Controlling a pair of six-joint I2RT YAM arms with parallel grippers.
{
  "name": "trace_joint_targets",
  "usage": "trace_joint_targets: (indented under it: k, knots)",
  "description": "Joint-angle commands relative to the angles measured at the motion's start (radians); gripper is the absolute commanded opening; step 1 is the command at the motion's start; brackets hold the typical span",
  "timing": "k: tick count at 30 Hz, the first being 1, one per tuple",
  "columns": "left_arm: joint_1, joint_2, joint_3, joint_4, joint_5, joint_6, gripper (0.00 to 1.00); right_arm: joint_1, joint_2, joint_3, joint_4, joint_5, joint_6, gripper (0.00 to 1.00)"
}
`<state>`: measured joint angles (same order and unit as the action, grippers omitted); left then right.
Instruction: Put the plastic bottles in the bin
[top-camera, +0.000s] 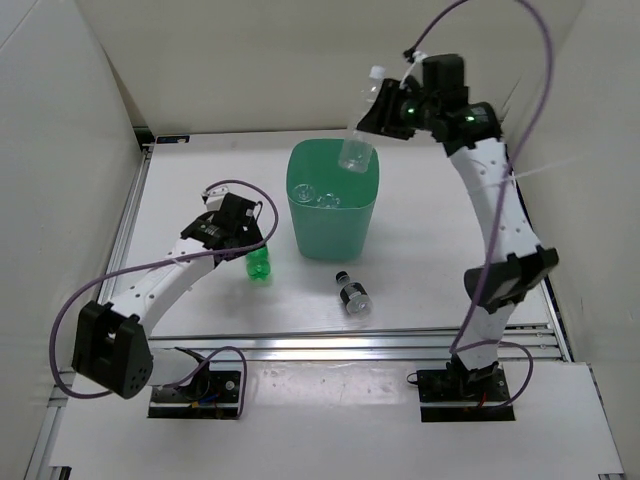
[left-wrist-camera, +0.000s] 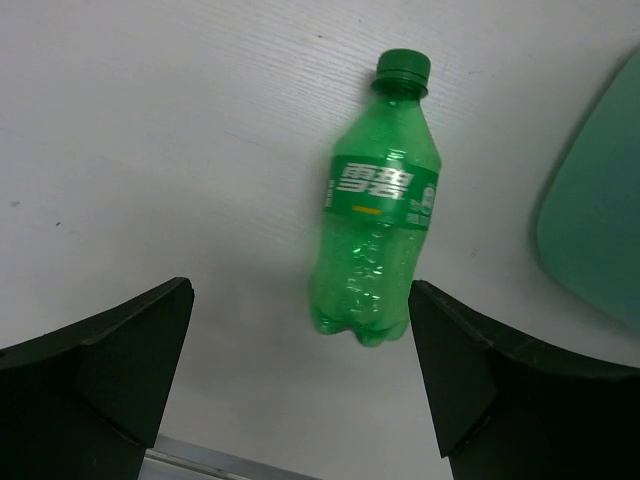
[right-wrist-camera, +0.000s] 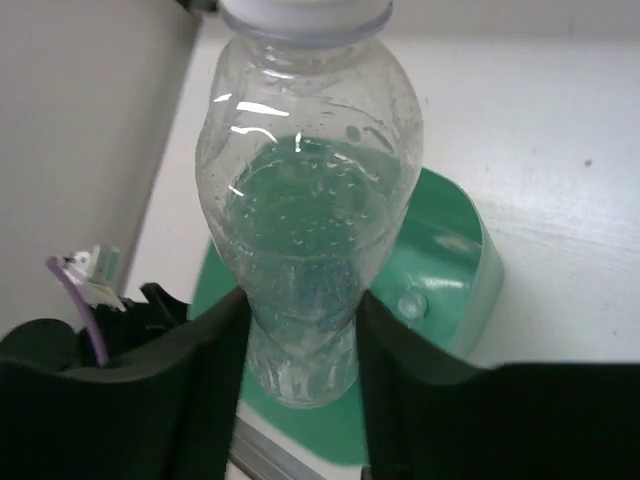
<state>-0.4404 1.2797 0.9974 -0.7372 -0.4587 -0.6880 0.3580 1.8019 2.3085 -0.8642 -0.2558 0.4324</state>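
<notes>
The mint-green bin stands mid-table, and clear bottles lie inside it. High above its back rim, my right gripper is letting go of a plain clear bottle with a white cap. In the right wrist view that clear bottle is between the right gripper's opening fingers, with the bin below. A green bottle lies left of the bin. My left gripper hovers open over it. In the left wrist view the green bottle lies just beyond the left gripper, nearer the right finger. A short dark-capped bottle lies in front of the bin.
White walls close in the table on the left, back and right. An aluminium rail runs along the near edge. The bin's side shows at the right of the left wrist view.
</notes>
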Motion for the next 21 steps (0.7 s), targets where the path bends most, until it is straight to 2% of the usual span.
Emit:
trace_joint_targets:
  k: [1,4,5,11,21]
  knots:
    - [0.008,0.038,0.043,0.059,0.051,0.005,1.0,0.047,0.074,-0.014,-0.001,-0.022,-0.058,0.51]
    - [0.008,0.078,0.043,0.087,0.061,0.005,1.0,0.074,0.054,-0.066,-0.013,-0.036,-0.058,0.9]
    - [0.008,0.078,0.043,0.087,0.046,0.005,1.0,0.075,0.012,-0.11,-0.013,-0.024,-0.058,1.0]
    - [0.017,0.13,-0.016,0.154,-0.077,-0.016,1.0,0.055,-0.111,-0.143,-0.035,0.015,-0.067,1.0]
    - [0.017,0.285,-0.069,0.262,-0.012,-0.059,1.0,0.055,-0.271,-0.241,-0.076,0.015,-0.087,1.0]
